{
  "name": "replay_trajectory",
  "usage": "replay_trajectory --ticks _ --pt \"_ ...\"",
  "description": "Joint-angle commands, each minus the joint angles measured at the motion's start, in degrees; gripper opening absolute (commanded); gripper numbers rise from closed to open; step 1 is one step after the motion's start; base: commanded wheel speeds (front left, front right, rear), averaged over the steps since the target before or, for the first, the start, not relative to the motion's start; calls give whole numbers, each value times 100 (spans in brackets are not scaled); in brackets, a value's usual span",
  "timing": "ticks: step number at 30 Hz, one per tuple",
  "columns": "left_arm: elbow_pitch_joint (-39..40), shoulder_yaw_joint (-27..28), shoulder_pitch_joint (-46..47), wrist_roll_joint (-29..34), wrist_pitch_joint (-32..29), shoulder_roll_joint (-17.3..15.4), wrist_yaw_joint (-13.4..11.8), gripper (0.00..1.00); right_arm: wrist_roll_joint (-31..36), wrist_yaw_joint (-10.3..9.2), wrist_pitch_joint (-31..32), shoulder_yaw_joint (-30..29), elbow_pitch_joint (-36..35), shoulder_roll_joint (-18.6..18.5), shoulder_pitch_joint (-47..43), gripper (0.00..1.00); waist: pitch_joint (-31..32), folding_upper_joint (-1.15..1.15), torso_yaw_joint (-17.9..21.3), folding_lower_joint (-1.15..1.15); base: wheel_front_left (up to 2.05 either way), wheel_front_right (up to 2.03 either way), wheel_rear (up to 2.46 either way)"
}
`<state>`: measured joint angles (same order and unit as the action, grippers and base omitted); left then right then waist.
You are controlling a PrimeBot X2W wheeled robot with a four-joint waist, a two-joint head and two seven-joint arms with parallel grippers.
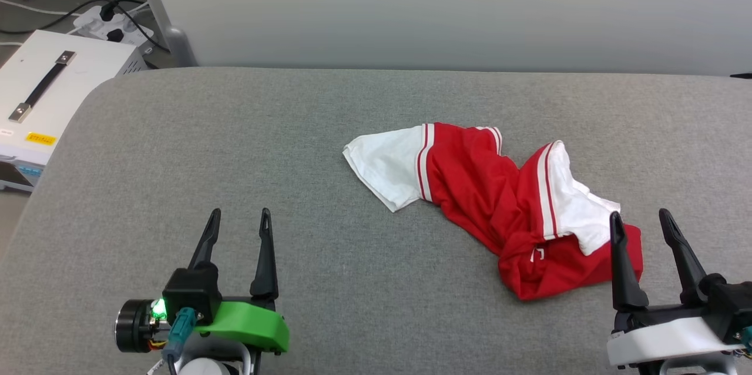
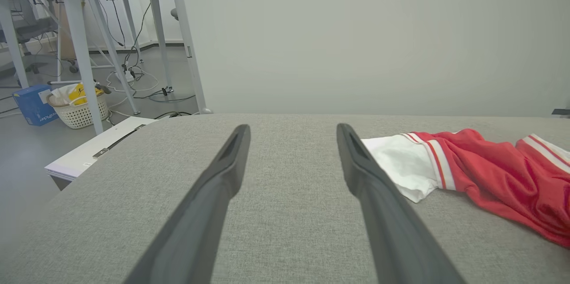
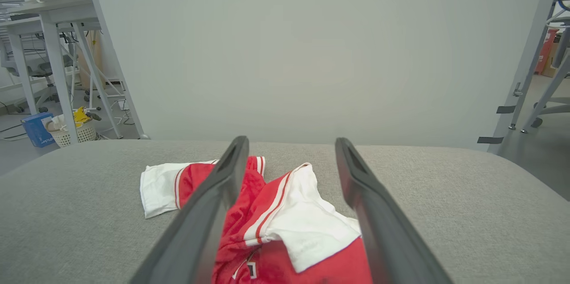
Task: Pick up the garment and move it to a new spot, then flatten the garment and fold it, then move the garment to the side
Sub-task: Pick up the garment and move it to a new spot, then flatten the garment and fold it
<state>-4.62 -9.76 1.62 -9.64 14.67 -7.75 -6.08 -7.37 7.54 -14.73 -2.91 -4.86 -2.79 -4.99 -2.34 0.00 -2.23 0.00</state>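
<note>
Right wrist view — the garment (image 3: 298,226) lies between spread fingers (image 3: 209,213), perhaps untouched.

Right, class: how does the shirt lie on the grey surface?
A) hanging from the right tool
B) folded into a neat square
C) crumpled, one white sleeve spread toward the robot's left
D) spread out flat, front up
C: the shirt lies bunched, its white sleeve spread to the left; the right tool is open, holding nothing.
</note>
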Motion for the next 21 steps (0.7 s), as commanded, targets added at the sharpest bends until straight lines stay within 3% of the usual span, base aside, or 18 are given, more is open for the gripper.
replay_trajectory --ticks 1,9,21 --pt "40 54 -117 57 32 60 86 100 -57 -5 -27 -17 22 -9 -87 100 40 0 35 0 0 0 0" --pt "17 307 -305 219 32 245 402 100 -108 -5 -27 -41 63 -9 -183 100 97 0 76 0 0 0 0" --pt "-39 550 -364 390 32 396 594 100 -105 -5 -27 -135 51 -9 -123 100 81 0 69 0 0 0 0"
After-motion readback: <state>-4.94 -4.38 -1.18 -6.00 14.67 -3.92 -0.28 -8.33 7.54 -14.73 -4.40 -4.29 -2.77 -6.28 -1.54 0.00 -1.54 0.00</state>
